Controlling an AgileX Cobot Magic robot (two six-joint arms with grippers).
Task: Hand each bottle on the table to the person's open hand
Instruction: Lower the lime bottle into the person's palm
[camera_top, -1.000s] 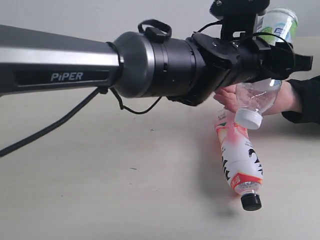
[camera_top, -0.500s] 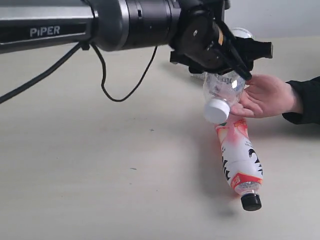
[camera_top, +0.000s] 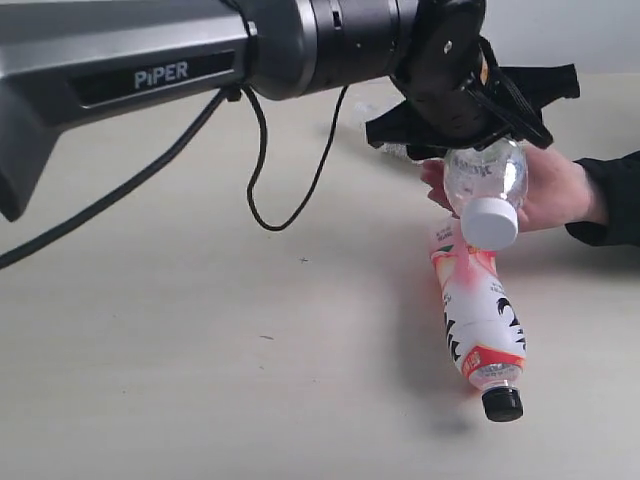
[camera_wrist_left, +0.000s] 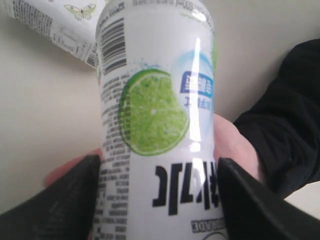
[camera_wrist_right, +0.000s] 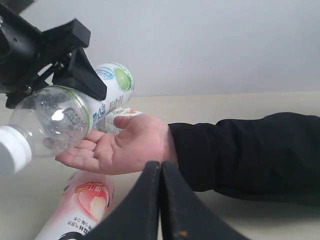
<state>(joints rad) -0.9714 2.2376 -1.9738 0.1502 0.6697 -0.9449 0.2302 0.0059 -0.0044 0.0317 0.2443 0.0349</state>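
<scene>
My left gripper (camera_top: 482, 140) is shut on the small clear bottle with the green-white label (camera_top: 485, 180), held tilted with its white cap (camera_top: 490, 222) pointing down and forward. That bottle (camera_wrist_left: 157, 115) hangs right over the person's open hand (camera_top: 560, 190), palm up with a black sleeve cuff; I cannot tell whether they touch. The pink-white bottle with black cap (camera_top: 480, 315) lies on the table (camera_top: 200, 340) below the hand. The clear bottle with the white tea label (camera_wrist_left: 60, 22) lies behind. The short white-labelled bottle is out of view. My right gripper (camera_wrist_right: 160, 200) is shut and empty, near the hand (camera_wrist_right: 125, 145).
The left arm (camera_top: 180, 60) and its black cable (camera_top: 265, 150) stretch across the table from the left. The person's black sleeve (camera_wrist_right: 250, 155) lies along the right side. A pale wall stands behind the table.
My left gripper has swung to the right with the green-white bottle, from beside the fingertips to over the palm. The hand and the pink-white bottle have stayed put.
</scene>
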